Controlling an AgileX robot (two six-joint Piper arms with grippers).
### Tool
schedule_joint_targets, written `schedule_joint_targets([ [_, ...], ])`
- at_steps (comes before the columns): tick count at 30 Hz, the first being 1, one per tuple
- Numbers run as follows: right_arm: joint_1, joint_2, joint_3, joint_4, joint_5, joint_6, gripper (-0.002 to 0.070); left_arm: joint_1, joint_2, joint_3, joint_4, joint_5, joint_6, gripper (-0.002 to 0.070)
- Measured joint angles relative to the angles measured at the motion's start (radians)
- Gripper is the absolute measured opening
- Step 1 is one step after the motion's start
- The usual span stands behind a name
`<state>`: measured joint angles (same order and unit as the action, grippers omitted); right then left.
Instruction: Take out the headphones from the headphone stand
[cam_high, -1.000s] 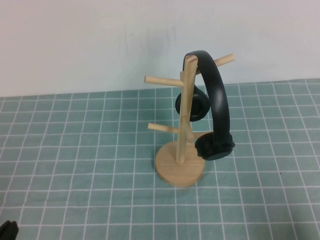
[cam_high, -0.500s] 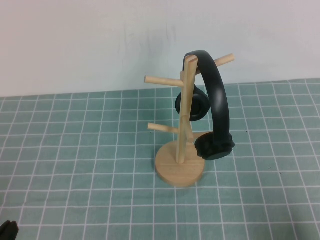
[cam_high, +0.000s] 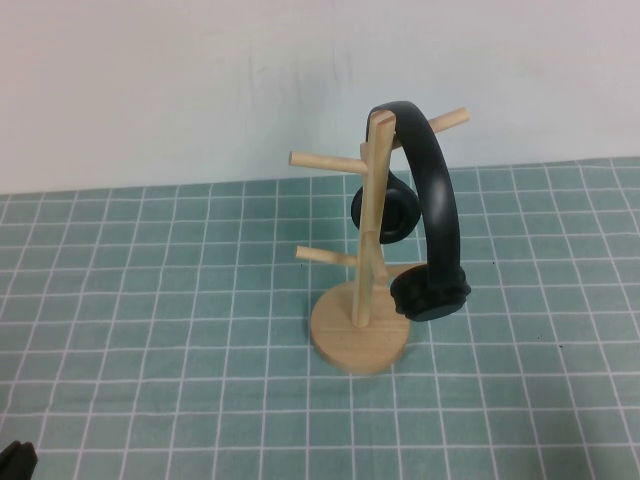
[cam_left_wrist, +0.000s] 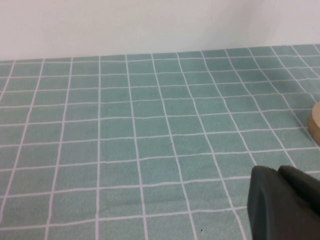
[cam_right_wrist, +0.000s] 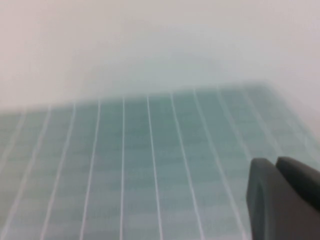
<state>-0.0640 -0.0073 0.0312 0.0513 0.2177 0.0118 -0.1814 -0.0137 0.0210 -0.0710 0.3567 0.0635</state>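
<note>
The black headphones (cam_high: 440, 190) hang by their headband over the top right peg of the light wooden headphone stand (cam_high: 358, 338) at the table's centre. One ear cup is behind the post and the other low at the front right. My left gripper (cam_left_wrist: 277, 169) is shut and empty, low over the mat at the near left, far from the stand; only a dark tip of it (cam_high: 15, 460) shows in the high view. The edge of the stand's base (cam_left_wrist: 315, 122) shows in the left wrist view. My right gripper (cam_right_wrist: 276, 161) is shut and empty over bare mat, outside the high view.
A green mat with a white grid (cam_high: 150, 300) covers the table. A white wall (cam_high: 200, 80) stands right behind it, close behind the stand.
</note>
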Motion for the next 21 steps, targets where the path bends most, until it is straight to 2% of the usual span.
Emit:
schedule_joint_targets([
  [9,0.000,0.000,0.000,0.002,-0.536,0.000,-0.0008,0.000,0.000,0.000,0.000,0.000,0.000,-0.0006],
  [15,0.000,0.000,0.000,0.002,-0.673,0.003,-0.0008,0.000,0.000,0.000,0.000,0.000,0.000,-0.0006],
  [21,0.000,-0.002,0.000,0.004,-0.857,0.185,-0.0008,0.000,0.000,0.000,0.000,0.000,0.000,-0.0006],
])
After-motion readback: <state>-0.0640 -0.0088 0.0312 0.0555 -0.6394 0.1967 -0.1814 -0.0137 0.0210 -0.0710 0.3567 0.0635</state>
